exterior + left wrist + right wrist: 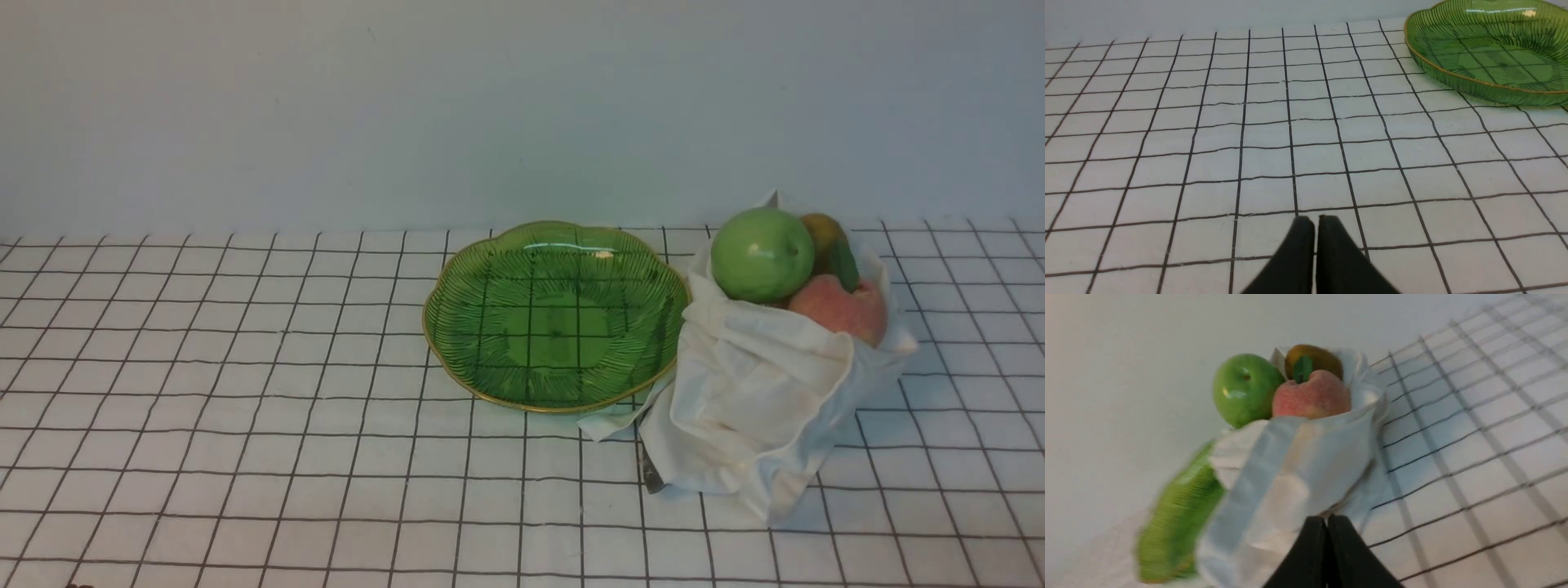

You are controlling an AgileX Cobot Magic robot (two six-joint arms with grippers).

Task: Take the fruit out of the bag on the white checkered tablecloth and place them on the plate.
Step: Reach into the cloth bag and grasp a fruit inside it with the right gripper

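The fruit (796, 273) is sitting piled in the open mouth of the bag, just to the right of the plate. The white checkered tablecloth (245, 367) is covering the bench and lying under everything. The bag (751, 400), off-white and wrinkled, is standing upright at the plate's right side, its cloth pressing against the plate's rim and a loose flap trailing out below that rim. The plate (457, 327), green glass with a scalloped gold edge, is resting flat, with the grid lines showing through it.

The green apple (759, 255) is perching highest, on the side of the pile nearest the plate. The pink-red peach (841, 310) is leaning against the apple on the side away from the plate. The brownish-green pear (820, 231) is peeking out behind both, and a small green leaf (845, 265) is lying between pear and peach.

The right end effector (1327, 520) is hanging clenched, gripping nothing, well above the tablecloth and short of the bag. The fruit is sitting beyond its tips; the tips are clear of the bag's cloth. The left end effector (1316, 220) is also clenched on nothing, hovering over bare tablecloth well apart from the plate.
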